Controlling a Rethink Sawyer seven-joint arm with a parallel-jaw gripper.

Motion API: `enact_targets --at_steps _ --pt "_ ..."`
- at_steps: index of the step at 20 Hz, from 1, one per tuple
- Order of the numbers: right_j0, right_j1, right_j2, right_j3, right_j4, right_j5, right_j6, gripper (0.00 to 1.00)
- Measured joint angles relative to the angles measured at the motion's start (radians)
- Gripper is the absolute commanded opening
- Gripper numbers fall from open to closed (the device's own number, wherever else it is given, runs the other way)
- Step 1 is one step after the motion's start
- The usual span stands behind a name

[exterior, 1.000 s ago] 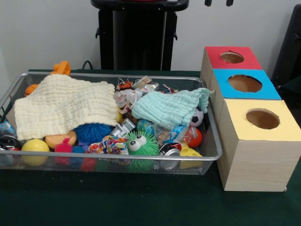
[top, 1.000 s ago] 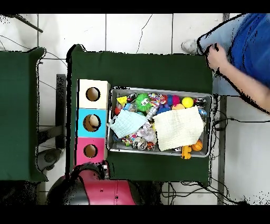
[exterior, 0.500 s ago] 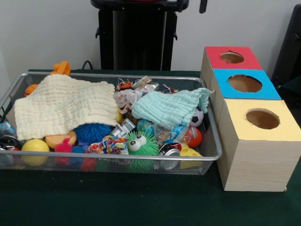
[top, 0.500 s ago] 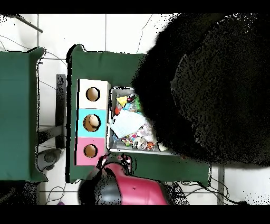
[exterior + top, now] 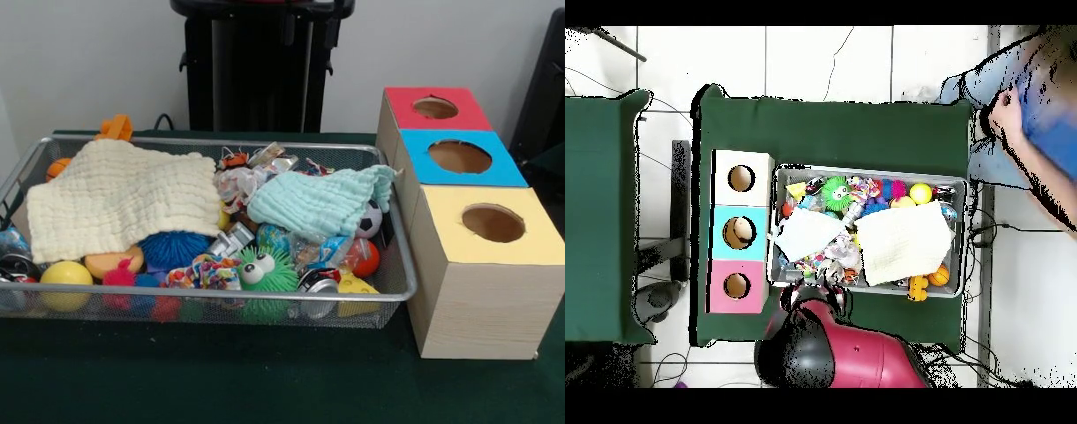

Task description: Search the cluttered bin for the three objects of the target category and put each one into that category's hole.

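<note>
A wire mesh bin (image 5: 402, 283) holds a heap of small toys. Among them are a green fuzzy toy with eyes (image 5: 260, 269), a blue spiky ball (image 5: 172, 249), a small soccer ball (image 5: 371, 219), a yellow ball (image 5: 64, 274) and a red ball (image 5: 364, 256). A cream cloth (image 5: 119, 199) and a mint cloth (image 5: 318, 203) cover part of the heap. My gripper (image 5: 311, 31) hangs high at the top edge, open and empty, above the bin's far rim. From overhead the gripper (image 5: 813, 296) sits at the bin's (image 5: 960, 182) robot-side edge.
Three wooden boxes stand in a row beside the bin, each with a round hole: red top (image 5: 434, 108), blue top (image 5: 459, 157), yellow top (image 5: 493, 223). A person's bare forearm shows beyond the table's corner overhead.
My gripper has moved left along the top edge of the front view, from above the boxes to above the bin. Overhead, the arm swung toward the bin's edge.
</note>
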Motion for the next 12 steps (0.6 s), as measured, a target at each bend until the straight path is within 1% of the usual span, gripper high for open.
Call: enact_targets --at_steps 5,12 --pt "-0.004 0.022 0.005 0.004 -0.042 -0.002 0.0 1.0" --pt "-0.017 0.063 0.018 0.028 -0.079 -0.044 0.0 1.0"
